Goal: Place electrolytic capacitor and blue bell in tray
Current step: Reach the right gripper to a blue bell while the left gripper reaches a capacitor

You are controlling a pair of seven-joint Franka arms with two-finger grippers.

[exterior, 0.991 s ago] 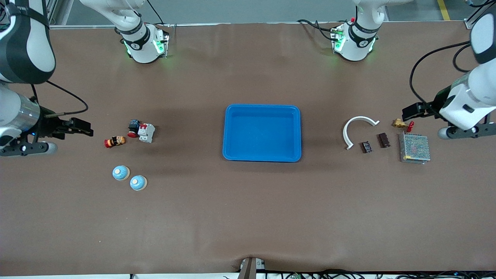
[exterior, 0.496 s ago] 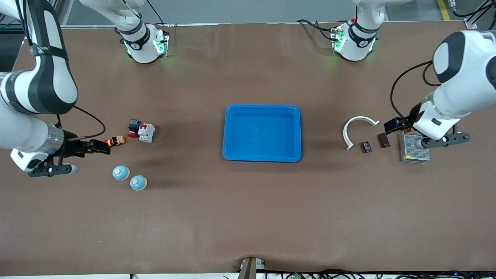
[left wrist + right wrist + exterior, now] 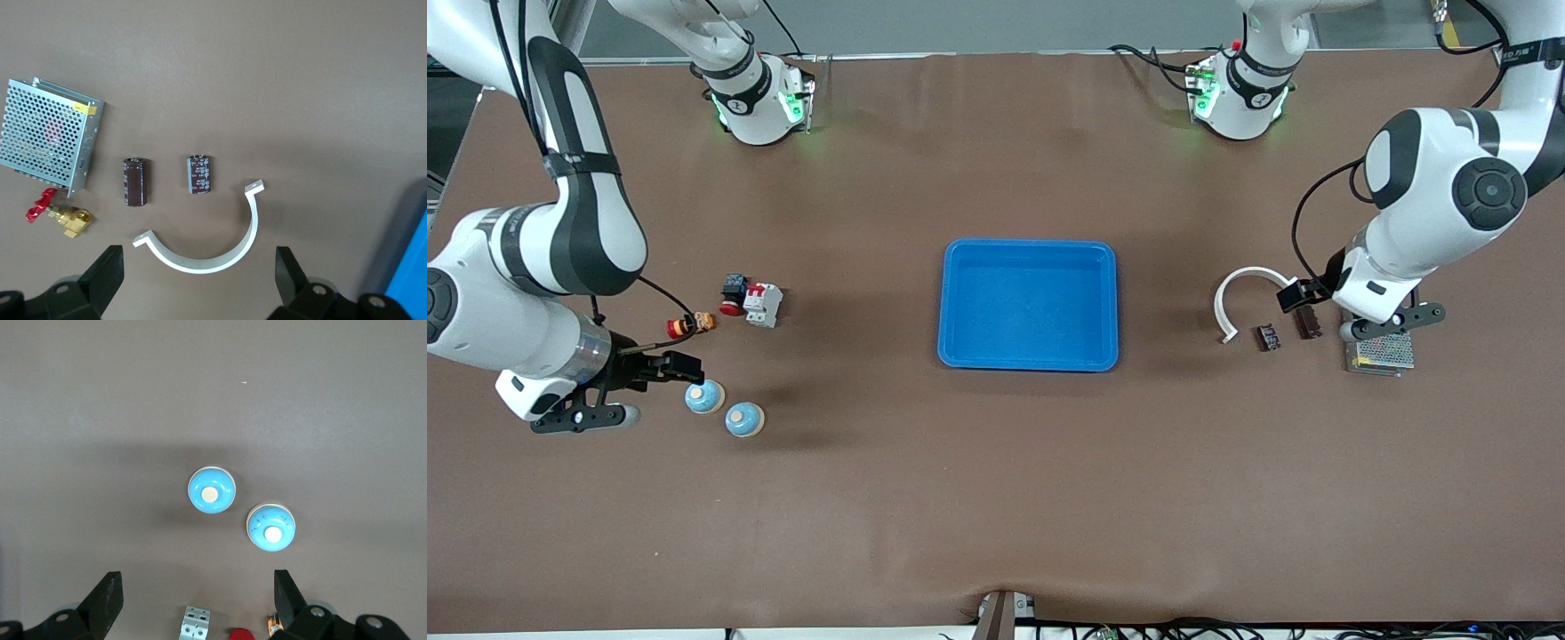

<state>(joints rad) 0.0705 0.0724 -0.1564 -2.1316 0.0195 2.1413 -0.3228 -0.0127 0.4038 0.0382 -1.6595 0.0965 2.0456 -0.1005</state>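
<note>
**Both grippers wide open, nothing held, tray still empty**

Tray [image 3: 1029, 304] sits mid-table, nothing in it. All places below are relative to it.

Blue bells: two, toward my right arm's end of the table and a little nearer the front camera than the tray. First bell [image 3: 704, 396] lies just beside the second bell [image 3: 744, 420], not touching. Both upright, button up. Round, so no long axis to align to.

My right gripper [image 3: 685, 364] is over the table just beside the first bell, jaws fully apart, empty. In the right wrist view the first bell [image 3: 211, 490] sits between the finger lines but ahead of the tips; second bell [image 3: 271, 527] lies off toward one finger. My call: advance and descend on the first bell.

Capacitors: two dark cylinders lying flat toward my left arm's end, well apart from the tray. One capacitor [image 3: 1268, 337] is closer to the tray, the other capacitor [image 3: 1308, 322] farther from it. The left wrist view shows their long axes roughly parallel.

My left gripper [image 3: 1291, 296] hangs over the white curved bracket [image 3: 1249, 298], close to the second capacitor, jaws wide, empty. Judgement: close across the barrel, not along it.

Also there: perforated metal box [image 3: 1380, 349], brass valve [image 3: 63, 217], breaker [image 3: 762, 304], red-capped button [image 3: 689, 324].
</note>
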